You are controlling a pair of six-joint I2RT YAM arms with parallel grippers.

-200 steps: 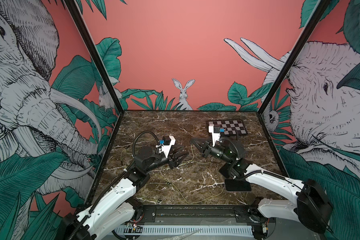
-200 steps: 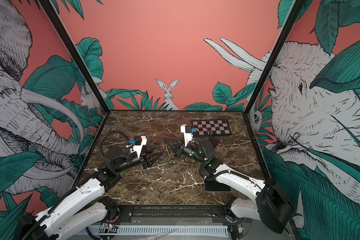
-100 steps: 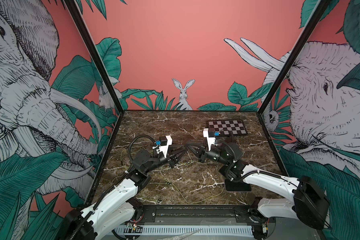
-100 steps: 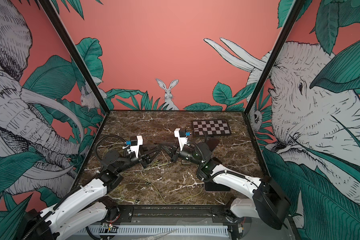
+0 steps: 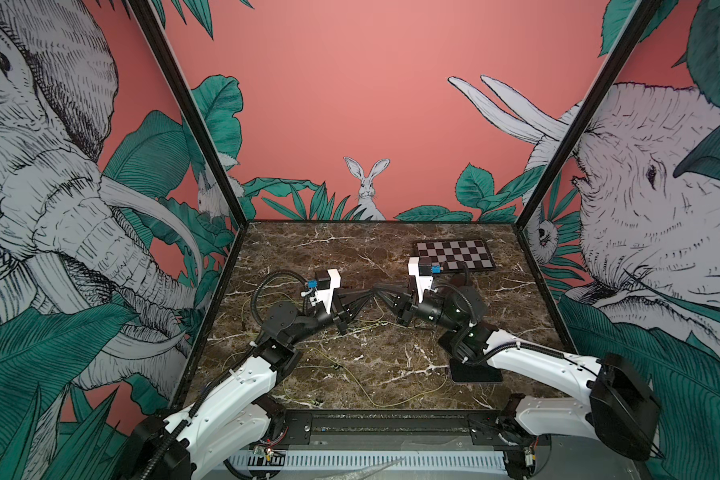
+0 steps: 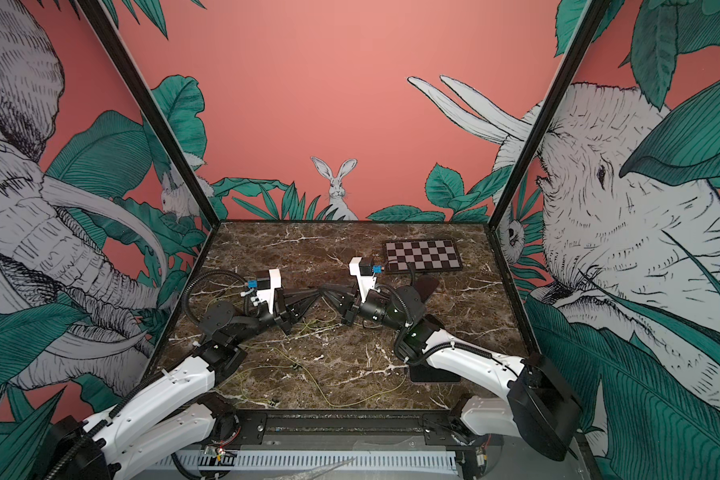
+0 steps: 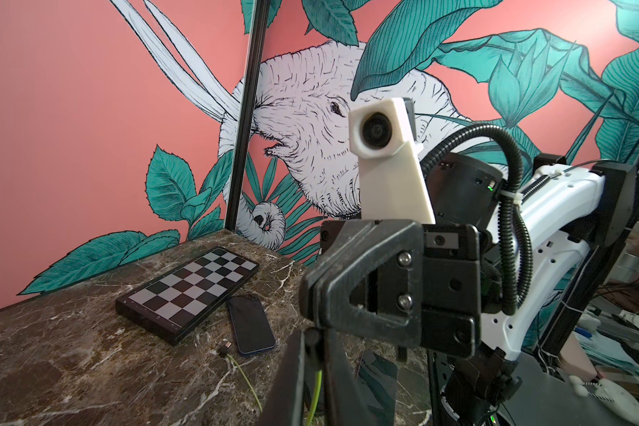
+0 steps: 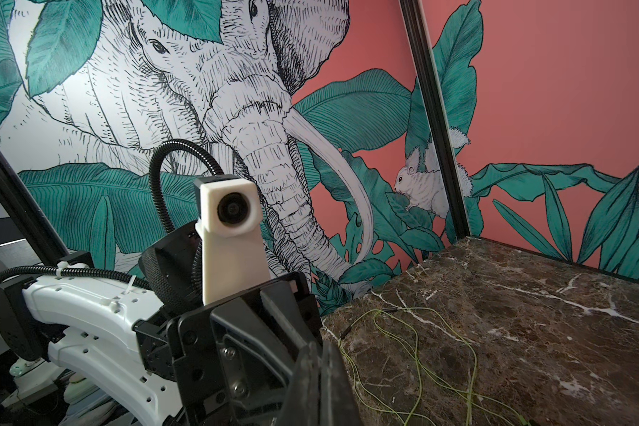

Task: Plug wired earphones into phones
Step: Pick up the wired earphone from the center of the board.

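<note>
We noted left tool (image 5: 366, 293) pinched narrow on a yellow-green earphone cord (image 7: 316, 383); right tool (image 5: 385, 292) fully closed, its tip just beside the left's.

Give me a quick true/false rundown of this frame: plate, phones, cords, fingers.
1. The checkerboard plate sits near the back wall. True.
2. A phone lies beside that plate. True.
3. A plug is seated in that phone. False: the small dark plug lies loose on the table beside it.
4. The right fingers are spread wide. False: they are shut.
5. A yellow-green earphone cord runs between the left fingers. True.
</note>
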